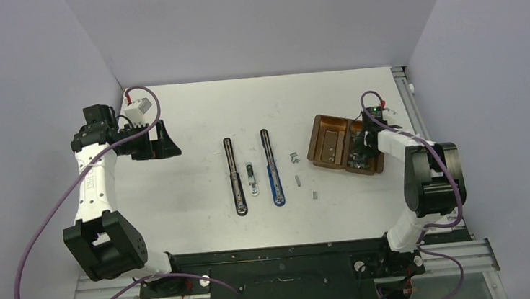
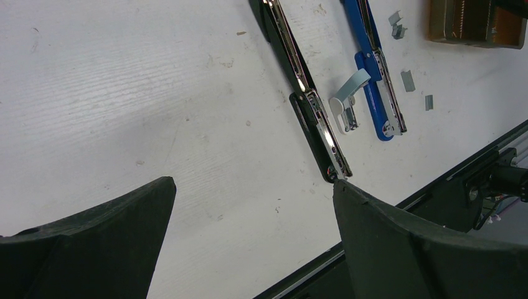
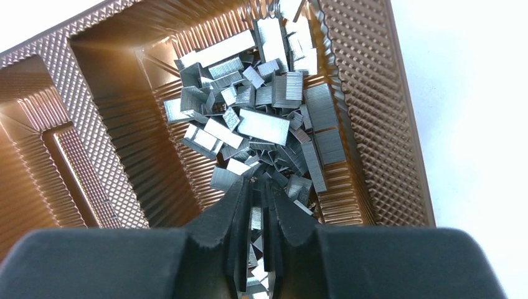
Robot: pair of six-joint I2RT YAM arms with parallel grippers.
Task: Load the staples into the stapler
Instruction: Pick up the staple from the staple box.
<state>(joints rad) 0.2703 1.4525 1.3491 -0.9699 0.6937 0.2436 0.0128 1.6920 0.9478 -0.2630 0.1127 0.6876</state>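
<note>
From above, we are seeing the black stapler (image 1: 235, 175) and the blue stapler (image 1: 272, 167) lying folded open side by side on the desk (image 1: 186, 113), with a small white-handled tool (image 1: 251, 180) between them. A few loose staples (image 1: 295, 158) are lying between the blue stapler and the brown tray (image 1: 320, 126). The right hand (image 1: 359, 154) is reaching down into the tray's right compartment. The left hand (image 1: 160, 140) is hanging well apart at the far left.

Through the left wrist camera, we are finding the left hand (image 2: 252, 184) released, its fingers spread wide above bare desk and grasping nothing. We are not making out a strip in either stapler's channel.

Through the right wrist camera, we are looking at the staples (image 3: 274, 112) heaped in that compartment. The right hand (image 3: 256, 185) is clenched at the near edge of the heap, and a thin strip seems to be pinched between its fingers.

We are judging the task to be at an early stage: the staplers are lying open and the pick is under way. Carrying a strip across, seating it in a channel and closing the stapler are all left to do.
</note>
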